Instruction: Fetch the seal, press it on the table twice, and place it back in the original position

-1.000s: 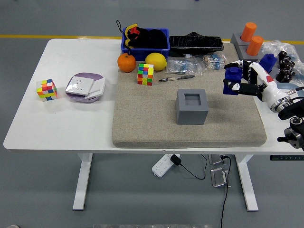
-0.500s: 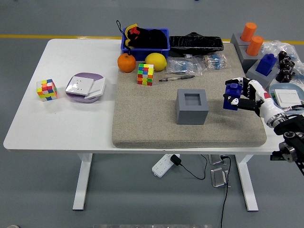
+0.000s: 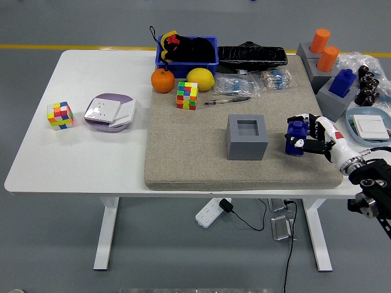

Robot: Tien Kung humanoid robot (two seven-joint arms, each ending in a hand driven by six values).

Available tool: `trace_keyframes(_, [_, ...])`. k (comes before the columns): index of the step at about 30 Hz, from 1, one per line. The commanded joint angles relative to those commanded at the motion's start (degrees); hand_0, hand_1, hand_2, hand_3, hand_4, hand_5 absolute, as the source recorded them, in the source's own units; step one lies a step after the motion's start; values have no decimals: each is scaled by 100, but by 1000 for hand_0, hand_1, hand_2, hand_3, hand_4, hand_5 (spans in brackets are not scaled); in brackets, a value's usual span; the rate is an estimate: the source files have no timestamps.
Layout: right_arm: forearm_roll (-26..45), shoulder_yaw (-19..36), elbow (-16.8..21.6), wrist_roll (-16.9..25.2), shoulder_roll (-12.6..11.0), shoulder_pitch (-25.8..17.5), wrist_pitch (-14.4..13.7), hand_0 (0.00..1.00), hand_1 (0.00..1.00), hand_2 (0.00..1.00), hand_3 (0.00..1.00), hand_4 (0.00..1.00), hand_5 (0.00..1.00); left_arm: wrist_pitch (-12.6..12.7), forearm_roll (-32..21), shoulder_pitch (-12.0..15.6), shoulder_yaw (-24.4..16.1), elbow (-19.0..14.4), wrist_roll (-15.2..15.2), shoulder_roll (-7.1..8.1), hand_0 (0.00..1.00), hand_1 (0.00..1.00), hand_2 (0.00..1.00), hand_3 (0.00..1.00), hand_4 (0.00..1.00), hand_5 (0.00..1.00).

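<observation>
My right hand [image 3: 303,139] comes in from the right edge and is shut on a blue seal [image 3: 295,135], holding it low at the beige mat [image 3: 183,165], to the right of the grey square holder [image 3: 247,136] with its open hollow top. I cannot tell whether the seal's base touches the mat. Another blue seal [image 3: 344,80] stands on a grey block at the far right. My left arm is out of view.
A Rubik's cube [image 3: 187,95], pen [image 3: 227,100], orange [image 3: 162,80], lemon [image 3: 200,79] and blue bin [image 3: 186,50] lie at the mat's back. Two orange cylinders [image 3: 324,49] stand at the back right. Another cube [image 3: 60,115] and a purple-white box [image 3: 109,112] sit on the left of the table.
My right hand has moved down and toward the near edge with the blue seal, lowering it from above the mat to about its surface.
</observation>
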Motion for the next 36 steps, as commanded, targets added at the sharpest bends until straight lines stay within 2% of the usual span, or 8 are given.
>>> trace_keyframes(11, [35,-65,14,-23,-24,-15,-3,691,546,548,569,618,2,-1,1,-13,-16,-1,-3,-5,824,815,786,824,753,422])
trace_keyframes(14, [17,-32,159,-32,-57,-12,-15,691,545,548,566,617,2,-1,0,-14,-22,0,-4,-4,824,815,787,824,754,422])
trace_keyframes(27, [-34,176,1243,-127,-228,248,-41,693,544,546,565,616,2,0,-10,-9,-50,7,-14,3,824,815,787,824,753,422])
trace_keyframes(31, [22,123,1513,-175,-161,385,-17,694,543,546,565,616,2,1,-18,-15,-50,8,-19,4,824,815,787,824,753,422])
trace_keyframes(36, [91,-48,1635,-232,8,563,31,694,543,546,565,616,2,3,-17,-29,-46,3,-28,2,824,815,787,824,753,422])
